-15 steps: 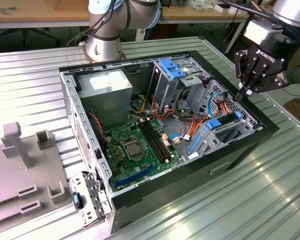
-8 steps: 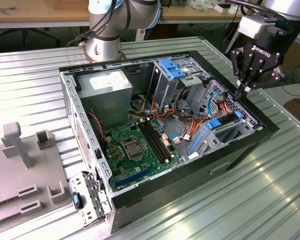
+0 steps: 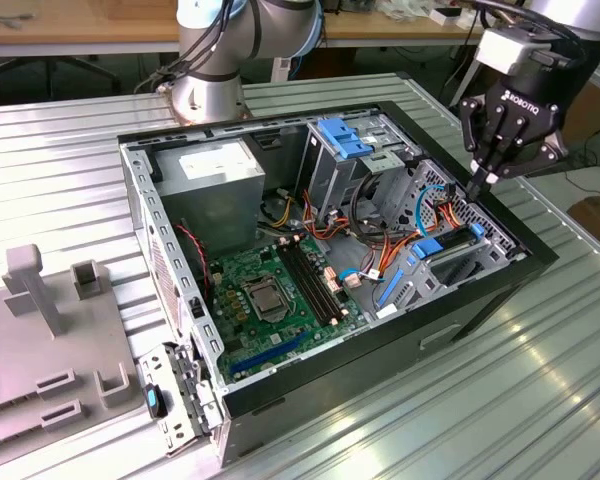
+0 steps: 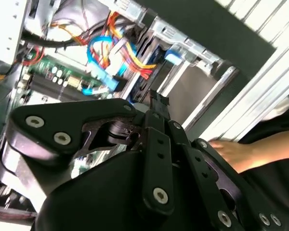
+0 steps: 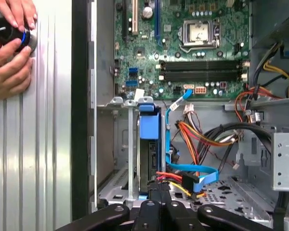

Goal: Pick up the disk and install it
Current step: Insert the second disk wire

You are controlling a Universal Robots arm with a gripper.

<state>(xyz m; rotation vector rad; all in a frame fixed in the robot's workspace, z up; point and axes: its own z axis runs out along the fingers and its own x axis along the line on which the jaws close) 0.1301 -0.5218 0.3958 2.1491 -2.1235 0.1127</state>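
The disk (image 5: 148, 161) stands on edge in a slot of the metal drive cage (image 5: 116, 144) inside the open computer case (image 3: 145, 215). It is a dark slab with a blue carrier tab (image 5: 149, 127) at its end. In the exterior view the disk (image 3: 458, 264) is at the case's right end. My gripper (image 3: 477, 183) hangs just above that end of the case, fingers pressed together and pointing down. In both wrist views the gripper (image 5: 159, 191) (image 4: 157, 99) is shut with nothing between its fingers, close over the disk's cabled end.
Orange, yellow and blue cables (image 5: 197, 139) crowd the space beside the cage. The motherboard (image 3: 270, 300) lies mid-case, a grey power-supply box (image 3: 215, 170) at the back. A person's hands (image 5: 9, 53) hold a black knob on the ribbed table (image 3: 540, 380). A grey fixture plate (image 3: 50, 350) lies at the exterior view's left.
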